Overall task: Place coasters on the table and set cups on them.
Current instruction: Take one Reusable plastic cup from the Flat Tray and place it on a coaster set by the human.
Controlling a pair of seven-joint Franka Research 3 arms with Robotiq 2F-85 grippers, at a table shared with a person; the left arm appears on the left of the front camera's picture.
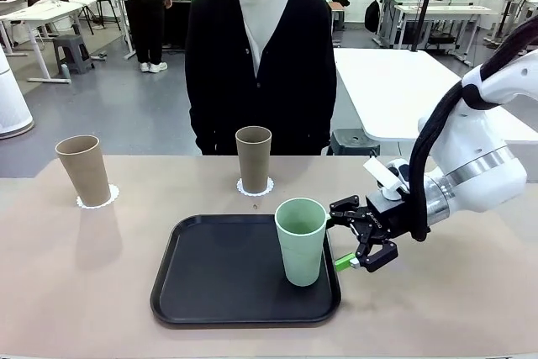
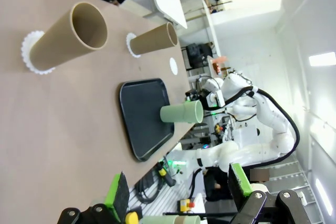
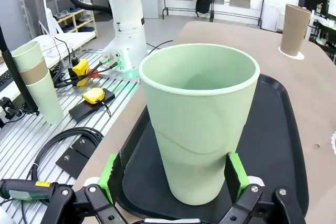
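Table (image 1: pixel 76 275): beige, carries black tray (image 1: pixel 218 292).
Mint cup (image 1: pixel 300 241): upright on tray.
Right gripper (image 1: pixel 357 245): wide open, straddling cup base.
Left gripper (image 2: pixel 178 195): open, empty.

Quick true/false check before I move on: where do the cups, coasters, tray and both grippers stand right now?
1. Both tan-brown tapered tumblers, one at the table's left and one at its middle, stand on white scalloped paper coasters. True.
2. The pale mint green tumbler stands on a coaster. False: it stands on the black rounded-corner tray, at its right side.
3. The right gripper is open, with its green pads on either side of the mint tumbler. True.
4. A third coaster lies bare on the beige tabletop. True.
5. The left gripper holds a tan tumbler. False: it is open and holds nothing.
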